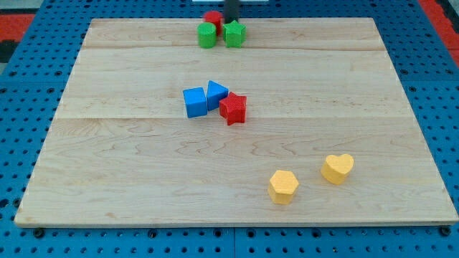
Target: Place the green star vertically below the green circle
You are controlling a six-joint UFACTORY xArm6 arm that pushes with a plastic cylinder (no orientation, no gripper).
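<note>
**At twelve o'clock: tip behind the green pair**

Near the tabletop's (129, 165) twelve-o'clock edge, my tip (232, 21) touches the green star (234, 33) from behind; this tool is a plain rod, nothing to open. The green circle (206, 35) sits at the star's nine o'clock, a red block (212, 18) behind both.

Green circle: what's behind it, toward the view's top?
A red block sits right behind the green circle, its lower part hidden, but its top is clearly round. The green star is beside the circle. My tip ends just behind the star.
</note>
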